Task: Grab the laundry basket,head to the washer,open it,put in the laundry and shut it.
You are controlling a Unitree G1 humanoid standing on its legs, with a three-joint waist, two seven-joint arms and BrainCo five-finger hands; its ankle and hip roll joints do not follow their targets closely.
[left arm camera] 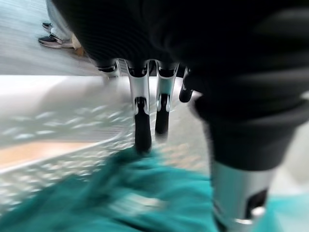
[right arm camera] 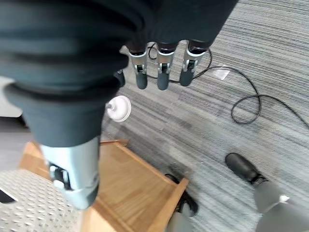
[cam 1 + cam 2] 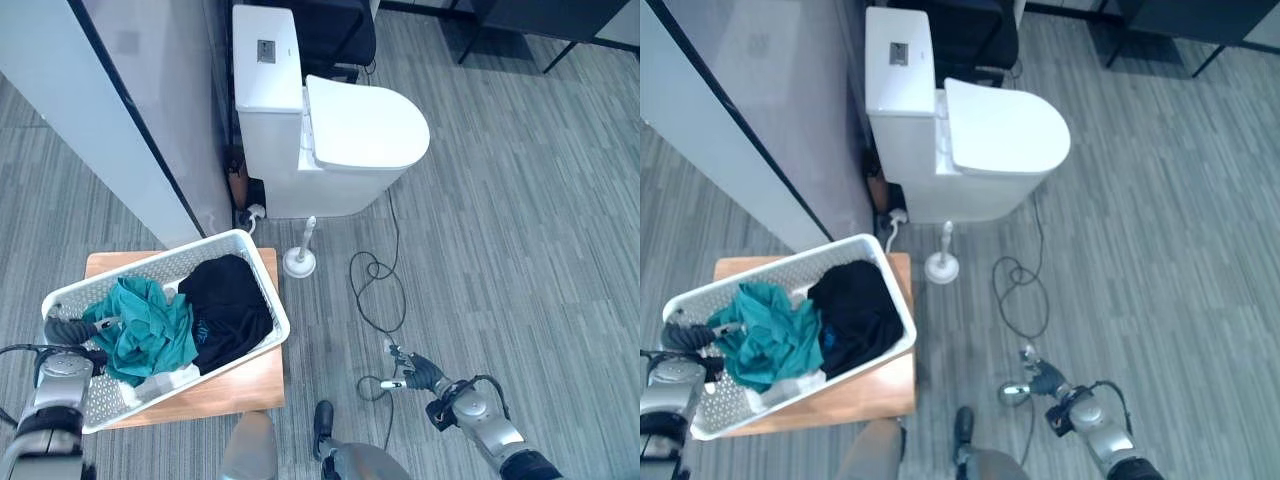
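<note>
A white perforated laundry basket (image 3: 262, 275) sits tilted on a low wooden table (image 3: 240, 385). It holds a teal garment (image 3: 150, 325) and a black garment (image 3: 225, 300). My left hand (image 3: 70, 330) is at the basket's far left corner, reaching over the rim. In the left wrist view its fingers (image 1: 142, 130) stretch straight down to the teal garment (image 1: 145, 193), with the basket's wall beside them. My right hand (image 3: 415, 372) hangs high over the grey floor to the right of the table, fingers (image 2: 161, 72) straight and holding nothing.
A white toilet (image 3: 330, 130) with its lid down stands behind the table, and a white toilet brush (image 3: 300, 260) stands on the floor before it. A pale partition wall (image 3: 100, 120) runs along the left. A person's shoes (image 1: 53, 38) stand beyond the basket.
</note>
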